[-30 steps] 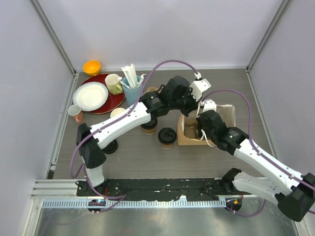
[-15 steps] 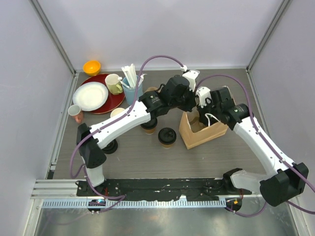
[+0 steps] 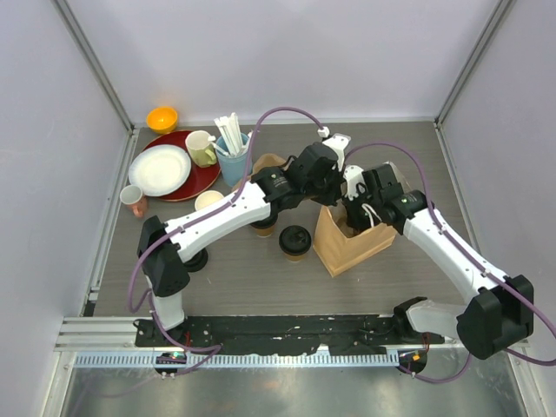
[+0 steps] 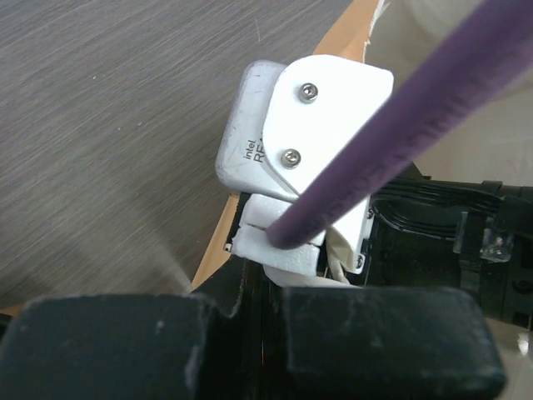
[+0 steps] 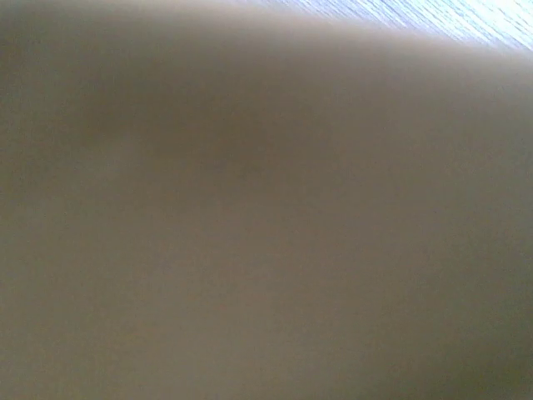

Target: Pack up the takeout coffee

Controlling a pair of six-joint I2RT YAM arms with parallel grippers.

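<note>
A takeout coffee cup with a black lid stands on the table just left of a brown paper bag. A second lidded cup shows partly under my left arm. The bag stands upright and tilted, mouth up. My left gripper is shut on the bag's far left rim. My right gripper is at the mouth beside the white handle, reaching down inside the bag, with its fingers hidden. The right wrist view is filled by blurred brown paper.
At the back left, a red tray carries a white plate and a yellow-green mug. Near it are a light blue cup of white sticks, an orange bowl, a small pink cup and an open cream-lined cup.
The bag stood upright a second ago and has since turned a little. My right gripper turned with it. The left gripper stayed at the bag's mouth.
</note>
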